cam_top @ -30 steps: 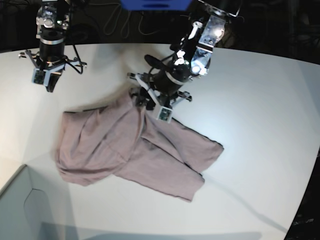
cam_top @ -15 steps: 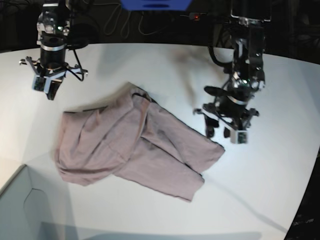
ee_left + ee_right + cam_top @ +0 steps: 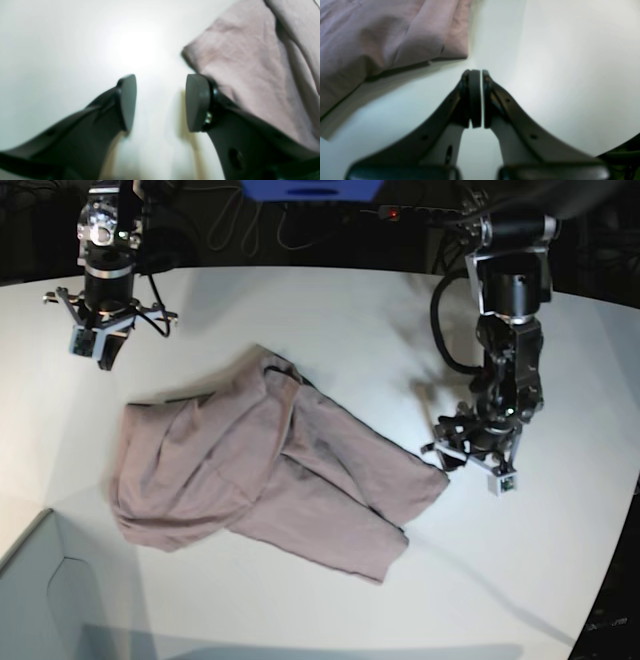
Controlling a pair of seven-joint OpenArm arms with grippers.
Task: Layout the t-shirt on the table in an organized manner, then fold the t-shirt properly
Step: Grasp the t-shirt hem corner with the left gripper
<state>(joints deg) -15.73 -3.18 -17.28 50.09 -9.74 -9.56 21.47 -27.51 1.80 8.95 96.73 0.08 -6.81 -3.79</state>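
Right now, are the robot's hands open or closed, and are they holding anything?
Left gripper: open, holding nothing, beside the t-shirt corner.
Right gripper: shut, holding nothing.

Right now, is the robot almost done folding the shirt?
No. Nothing looks done: the shirt lies crumpled and crooked on the table. The open left hand hangs empty beside a shirt corner; the right hand is shut and empty. Flattening and every fold are left.

Blurred at close range in both wrist views: the fingers (image 3: 127, 100) of that view's own gripper (image 3: 161, 101). Cut off by the frame edges there: the t-shirt (image 3: 382, 35). Hidden under crumpled folds in the base view: collar and sleeves.
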